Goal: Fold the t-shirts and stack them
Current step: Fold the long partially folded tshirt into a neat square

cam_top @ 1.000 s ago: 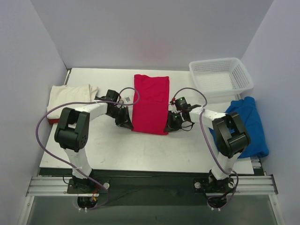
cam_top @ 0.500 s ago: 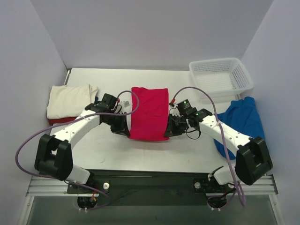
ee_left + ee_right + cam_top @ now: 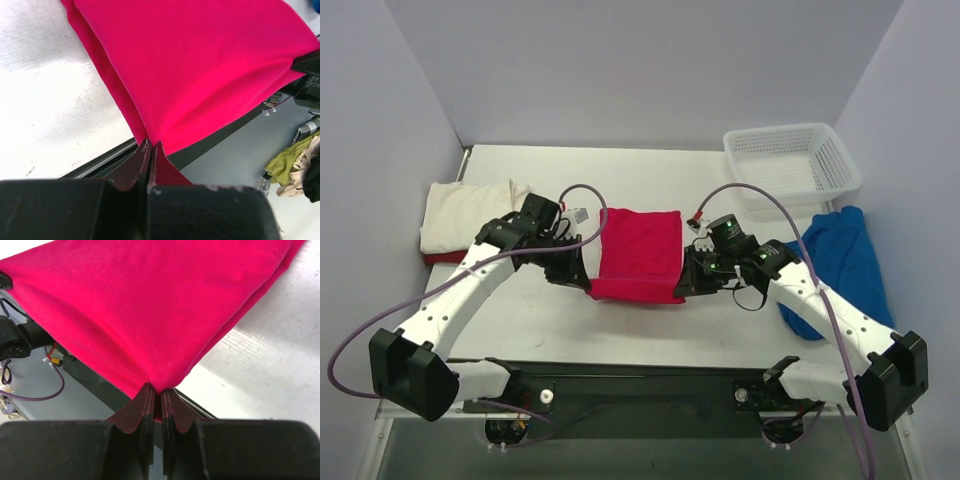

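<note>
Right now I hold the left gripper [image 3: 582, 280] and right gripper [image 3: 685, 285] each clamped shut on a near corner of the red shirt [image 3: 638, 252]. This lifts the hem level, so I judge it will fold over squarely. Its far half rests mid-table [image 3: 620, 330], between the folded cream shirt [image 3: 465, 215] on the left and the crumpled blue shirt [image 3: 845, 260] on the right.

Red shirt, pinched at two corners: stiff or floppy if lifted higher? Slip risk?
Likely floppy: the red t-shirt puckers toward each pinch of the left gripper and right gripper. Probably light, since two small corner pinches lift its near edge. It may slip: little cloth sits between the fingers.
</note>
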Controlling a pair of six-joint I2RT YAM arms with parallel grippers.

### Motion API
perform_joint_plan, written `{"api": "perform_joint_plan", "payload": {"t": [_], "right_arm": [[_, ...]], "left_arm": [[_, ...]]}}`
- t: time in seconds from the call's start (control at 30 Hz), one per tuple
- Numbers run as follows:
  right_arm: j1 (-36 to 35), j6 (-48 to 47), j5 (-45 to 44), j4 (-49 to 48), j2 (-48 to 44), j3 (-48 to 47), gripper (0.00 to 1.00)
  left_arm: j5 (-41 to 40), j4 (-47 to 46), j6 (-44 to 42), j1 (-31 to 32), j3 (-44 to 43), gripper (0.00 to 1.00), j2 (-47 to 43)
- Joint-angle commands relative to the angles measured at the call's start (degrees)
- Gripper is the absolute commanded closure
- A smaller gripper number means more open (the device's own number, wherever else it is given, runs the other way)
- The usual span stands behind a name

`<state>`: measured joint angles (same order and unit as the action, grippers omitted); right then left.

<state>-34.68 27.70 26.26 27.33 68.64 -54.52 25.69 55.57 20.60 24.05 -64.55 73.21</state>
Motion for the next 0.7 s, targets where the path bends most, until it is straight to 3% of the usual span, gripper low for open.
{"api": "perform_joint_plan", "payload": {"t": [0.0,0.2,0.67], "right_arm": [[-0.1,0.0,-3.7,5.2,-2.7,-2.9,1.00],[-0.1,-1.3,-6.9,4.1,0.3,-4.9,1.00],[2.0,-3.1,-12.9,-1.8,12.7,-13.1,1.00]], "left_arm": [[-5.2,4.9,-0.6,0.2,-4.6,1.00,-2.5],[-6.9,0.3,0.0,0.2,-5.7,1.00,-2.2],[-10.8,-7.4,0.0,-2.2,-17.5,1.00,13.9]]}}
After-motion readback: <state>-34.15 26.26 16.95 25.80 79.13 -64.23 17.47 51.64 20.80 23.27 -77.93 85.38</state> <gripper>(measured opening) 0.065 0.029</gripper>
